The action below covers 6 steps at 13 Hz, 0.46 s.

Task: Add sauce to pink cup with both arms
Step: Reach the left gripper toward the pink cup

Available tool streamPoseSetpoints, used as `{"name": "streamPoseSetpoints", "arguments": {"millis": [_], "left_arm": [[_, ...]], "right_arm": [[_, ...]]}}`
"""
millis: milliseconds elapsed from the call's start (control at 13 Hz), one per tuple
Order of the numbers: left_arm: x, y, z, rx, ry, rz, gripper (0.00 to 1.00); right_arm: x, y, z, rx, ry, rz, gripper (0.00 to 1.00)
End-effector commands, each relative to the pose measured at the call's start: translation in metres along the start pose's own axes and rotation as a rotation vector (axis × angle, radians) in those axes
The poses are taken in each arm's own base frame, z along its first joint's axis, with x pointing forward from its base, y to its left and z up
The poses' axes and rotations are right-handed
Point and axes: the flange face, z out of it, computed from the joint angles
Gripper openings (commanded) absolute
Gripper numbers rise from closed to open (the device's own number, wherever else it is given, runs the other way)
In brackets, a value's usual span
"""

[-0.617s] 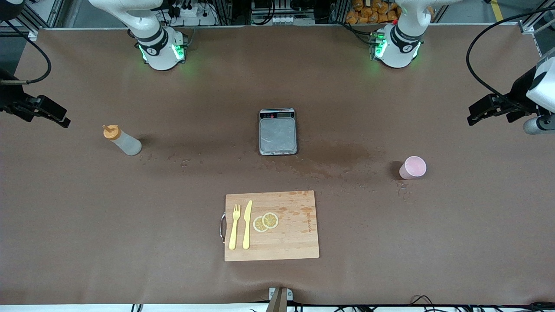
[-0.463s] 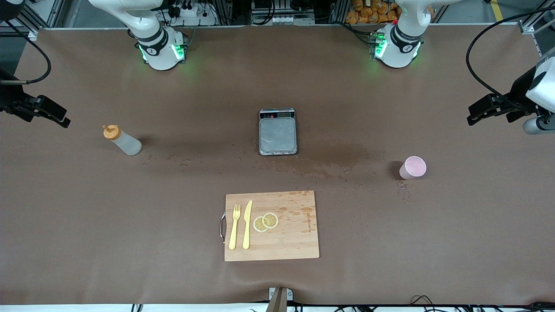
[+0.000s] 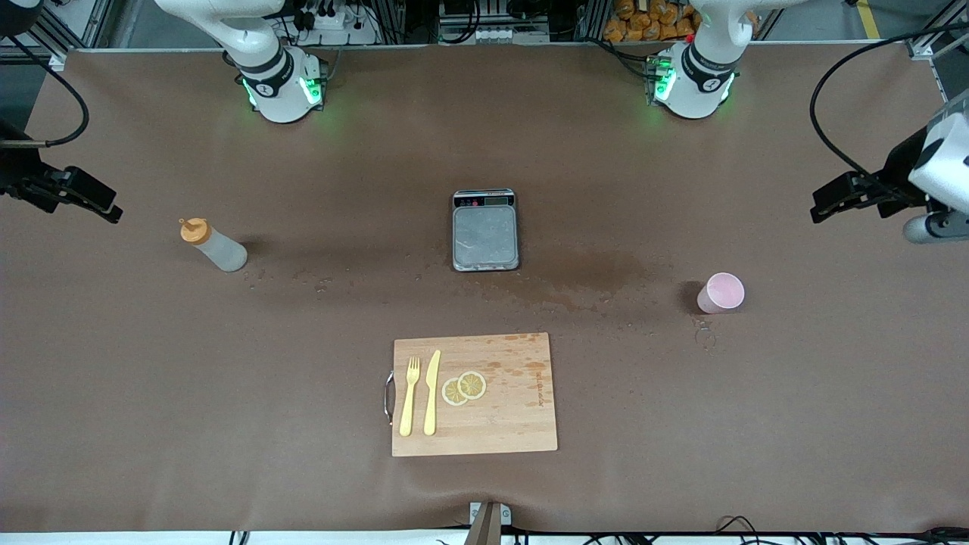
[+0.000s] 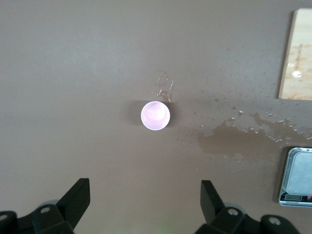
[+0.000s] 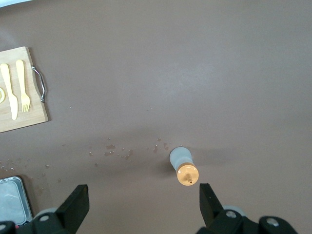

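L gripper [image 4: 141,204] & R gripper [image 5: 141,204]: jaws wide, empty.

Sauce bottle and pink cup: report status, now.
Left gripper open, high over pink cup. Right gripper open, high over sauce bottle. Both upright, untouched. Nothing in the way.

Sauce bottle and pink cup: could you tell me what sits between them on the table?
The scale stands between the sauce bottle and the pink cup, with a wet stain; front view.
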Motion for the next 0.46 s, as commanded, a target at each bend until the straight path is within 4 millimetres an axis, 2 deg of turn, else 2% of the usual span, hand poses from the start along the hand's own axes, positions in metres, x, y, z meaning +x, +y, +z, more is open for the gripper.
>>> {"name": "streamPoseSetpoints", "arguments": {"millis": [0,154,309,386], "left_arm": [[0.028,0.004,0.063,0.003,-0.062,0.01,1.0],[0.039,-0.007,0.117,-0.007,-0.021,-0.003,1.0],[0.04,-0.002,0.157,-0.013,0.032,0.007,1.0],[0.043,-0.001,0.175,-0.017,0.035,0.002,1.0]], "right_arm": [[0.001,0.008,0.005,-0.017,-0.008,0.013,1.0],[0.009,0.02,0.017,-0.023,-0.027,0.037,1.0],[0.011,0.025,0.02,-0.026,-0.033,0.048,1.0],[0.015,0.025,0.028,-0.028,-0.047,0.048,1.0]]}}
